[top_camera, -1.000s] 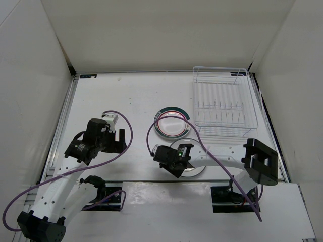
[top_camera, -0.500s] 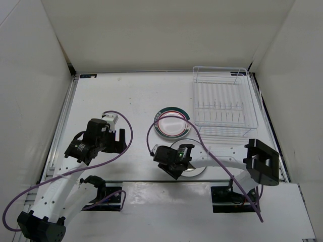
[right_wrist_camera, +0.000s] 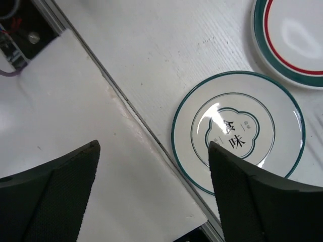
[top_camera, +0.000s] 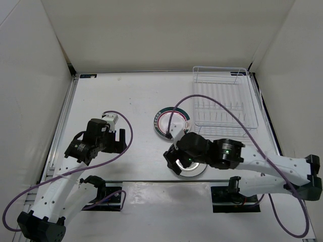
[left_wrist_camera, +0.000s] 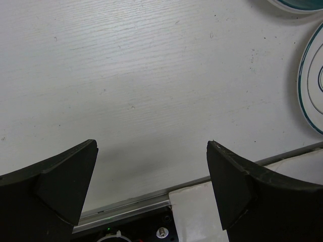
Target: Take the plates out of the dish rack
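While hanging just off the near left corner of the dish rack (top_camera: 224,103), clasps nothing. So much for the right gripper (top_camera: 175,160): jaws spread wide, fingers (right_wrist_camera: 55,194) well apart, bare table (right_wrist_camera: 166,55), a white panel (right_wrist_camera: 101,116) and a plate's rim showing between them. Hovers partly over one of the plates, a teal-rimmed plate (right_wrist_camera: 237,132), lying flat and face up outside the rack, nearer than its near left corner. Bears a thin inner ring, a lobed outline and dark characters at the middle. Lies just beside the edge of the white panel, on the side of that edge toward the rack.

Next, a green-and-red-ringed plate (top_camera: 171,122): flat and face up too, outside the rack, just left of its near left corner. Sits near the teal-rimmed plate, on the side closer to the rack's far end, not touching it.

Lastly the left gripper (top_camera: 119,137): well to the left of the rack, beyond both plates, low over the table. Jaws likewise parted wide, with bare table, its edge, a dark recess and a white panel between the fingers. Catches the rims of both plates in its wrist view, on the rack side.
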{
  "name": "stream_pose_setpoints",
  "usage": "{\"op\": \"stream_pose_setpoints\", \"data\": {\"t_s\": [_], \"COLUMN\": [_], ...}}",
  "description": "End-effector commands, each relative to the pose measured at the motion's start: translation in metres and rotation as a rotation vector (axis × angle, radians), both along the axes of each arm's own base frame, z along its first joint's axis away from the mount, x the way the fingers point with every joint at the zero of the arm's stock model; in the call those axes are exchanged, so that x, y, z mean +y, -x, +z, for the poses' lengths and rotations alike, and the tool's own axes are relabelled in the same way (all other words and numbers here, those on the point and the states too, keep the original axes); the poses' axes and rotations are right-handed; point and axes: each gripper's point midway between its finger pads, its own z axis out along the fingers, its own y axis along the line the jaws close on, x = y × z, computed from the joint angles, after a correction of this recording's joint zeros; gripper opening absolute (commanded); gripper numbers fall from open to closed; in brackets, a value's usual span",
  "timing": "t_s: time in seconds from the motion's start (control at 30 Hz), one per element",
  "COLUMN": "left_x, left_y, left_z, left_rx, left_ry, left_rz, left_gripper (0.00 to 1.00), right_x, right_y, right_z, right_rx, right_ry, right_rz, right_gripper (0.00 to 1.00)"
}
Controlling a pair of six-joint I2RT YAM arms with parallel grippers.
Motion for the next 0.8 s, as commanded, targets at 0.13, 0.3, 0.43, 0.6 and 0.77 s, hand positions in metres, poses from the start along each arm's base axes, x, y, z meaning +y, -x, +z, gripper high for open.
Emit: {"op": "stream_pose_setpoints", "data": {"t_s": [0.13, 0.3, 0.43, 0.6, 0.77], "left_x": [-0.004, -0.004, -0.004, -0.004, -0.004], "left_y": [0.001, 0.001, 0.0, 0.001, 0.001], "left_z": [0.005, 0.006, 0.006, 0.005, 0.005], "left_rx": [-0.009, -0.015, -0.018, -0.01, -0.007], "left_ry": [0.022, 0.024, 0.023, 0.023, 0.024], "left_rz": [-0.008, -0.011, -0.011, -0.012, -0.012], "left_gripper": [1.0, 1.0, 1.0, 1.0, 1.0], "right_x": [-0.036, -0.082, -0.14, -0.18, -0.201], "right_y": [-0.006, -0.029, -0.051, -0.057, -0.064], "right_z": [0.044, 0.072, 0.08, 0.078, 0.074], "right_rx": [-0.068, -0.163, -0.259, -0.31, -0.36], "right_ry": [-0.159, -0.208, -0.155, -0.126, -0.066], "right_rz": [-0.101, -0.304, -0.546, -0.685, -0.78], "right_gripper": [0.9, 0.9, 0.9, 0.9, 0.9]}}
